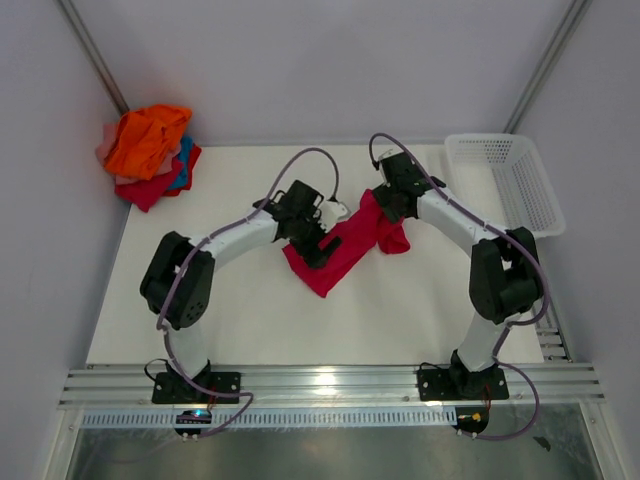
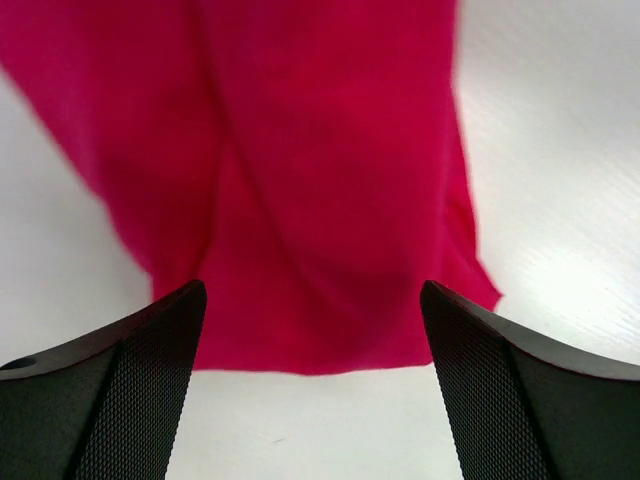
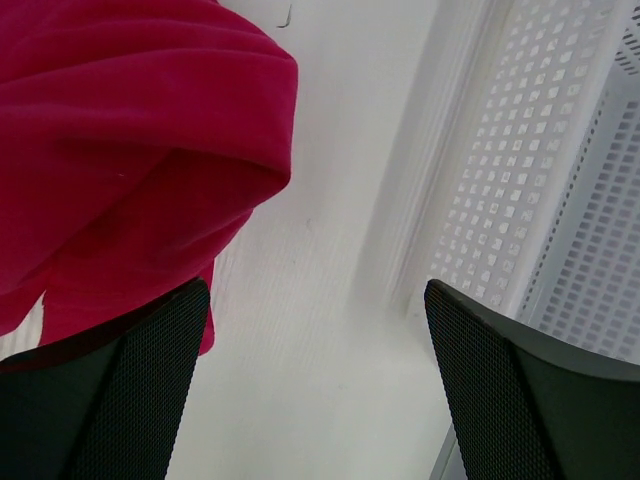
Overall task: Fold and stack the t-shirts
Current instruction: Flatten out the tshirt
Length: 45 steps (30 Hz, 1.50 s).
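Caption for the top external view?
Open left gripper and open right gripper poised over a rumpled crimson t-shirt; shirt pile far-left, white basket far-right.

Robot lab: white enclosure, aluminium rail

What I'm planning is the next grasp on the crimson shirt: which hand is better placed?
Left, probably. The left hand hangs open with the edge of the crimson t-shirt centred between its fingers; the right hand sees mostly table and the basket.

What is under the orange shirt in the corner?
Under the orange shirt peek a red shirt, a blue shirt and a pale pink shirt. Anything deeper is covered.
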Tool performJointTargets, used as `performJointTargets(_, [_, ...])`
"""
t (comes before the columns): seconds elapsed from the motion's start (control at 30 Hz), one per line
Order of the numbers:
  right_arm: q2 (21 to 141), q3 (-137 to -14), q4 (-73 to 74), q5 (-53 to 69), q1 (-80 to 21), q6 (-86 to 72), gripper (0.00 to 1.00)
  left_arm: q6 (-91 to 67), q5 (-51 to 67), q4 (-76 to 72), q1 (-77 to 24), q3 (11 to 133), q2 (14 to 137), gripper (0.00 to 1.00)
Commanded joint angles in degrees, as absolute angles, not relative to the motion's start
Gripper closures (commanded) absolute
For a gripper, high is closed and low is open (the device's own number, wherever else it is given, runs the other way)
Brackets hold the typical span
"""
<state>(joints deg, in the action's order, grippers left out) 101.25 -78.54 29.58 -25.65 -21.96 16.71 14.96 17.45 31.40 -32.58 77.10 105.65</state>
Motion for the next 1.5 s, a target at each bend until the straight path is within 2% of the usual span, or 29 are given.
performJointTargets(0.0, [103.2,-77.5,26.5,-25.6,-21.3,14.5,0.08,19.2,10.9,32.3,-40.1,76.7,105.2,0.1])
performJointTargets(0.17, [105.1,-77.3,26.5,-23.4,-20.2,13.9,0.08,19.0,9.1,32.3,-46.9,76.2,108.4,0.1])
performJointTargets(0.4, [103.8,-77.1,26.4,-22.4,-19.4,13.6,0.08,14.4,5.2,31.5,-47.1,78.7,114.1,0.1])
performJointTargets(0.57, [103.1,-76.8,26.5,-21.7,-19.2,13.3,0.08,12.2,-3.4,28.2,-47.1,78.8,114.8,0.11])
performJointTargets(0.63, [102.9,-76.7,26.5,-21.6,-19.2,13.3,0.08,12.1,-6.6,27.2,-47.1,78.8,114.8,0.27])
performJointTargets(0.67, [102.9,-76.7,26.5,-21.5,-19.2,13.3,0.08,11.8,-9.6,26.8,-47.1,78.9,114.9,0.51])
performJointTargets(0.7, [102.9,-76.7,26.5,-21.4,-19.2,13.3,0.08,12.0,-11.2,26.8,-47.1,79.4,115.0,0.84])
performJointTargets(0.73, [102.9,-76.7,26.5,-21.3,-19.2,13.2,0.08,12.2,-12.3,27.2,-47.1,79.8,115.7,1.0])
performJointTargets(0.9, [102.9,-77.0,26.4,-21.4,-19.2,13.1,0.08,12.9,-17.1,30.2,-47.1,81.7,116.5,1.0])
performJointTargets(1.17, [102.0,-76.7,25.2,-23.6,-19.1,13.1,0.08,18.4,-29.9,31.2,-45.2,87.8,109.4,1.0])
performJointTargets(1.47, [102.4,-77.0,25.9,-22.2,-19.1,12.3,0.08,25.4,-33.4,36.5,-38.2,121.3,107.0,1.0])
